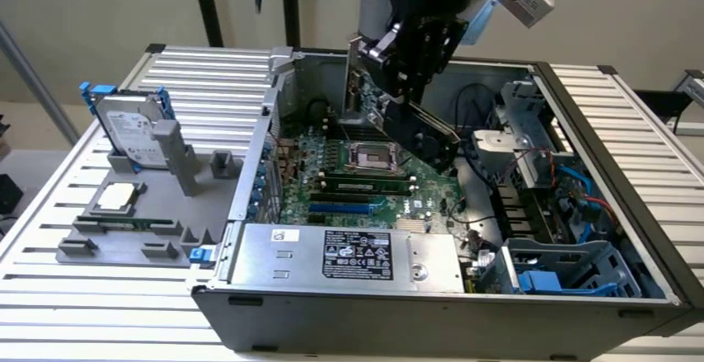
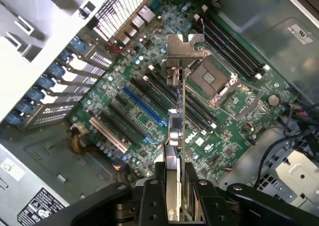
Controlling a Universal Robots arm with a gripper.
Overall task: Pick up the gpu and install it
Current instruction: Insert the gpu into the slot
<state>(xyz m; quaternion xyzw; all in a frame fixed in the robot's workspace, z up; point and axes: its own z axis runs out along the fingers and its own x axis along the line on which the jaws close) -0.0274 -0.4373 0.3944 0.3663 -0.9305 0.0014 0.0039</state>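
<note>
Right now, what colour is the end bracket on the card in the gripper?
Silver. The bracket of the card shows best in the wrist view.

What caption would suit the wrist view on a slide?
The gripper holds the gpu edge-on above the motherboard.

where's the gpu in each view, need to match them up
Exterior view: the gpu hangs tilted, clamped by the gripper, above the motherboard.
Wrist view: the gpu runs edge-on from the gripper out to its silver bracket, over the motherboard.
Shared landmark: the cpu socket, also at.
</note>
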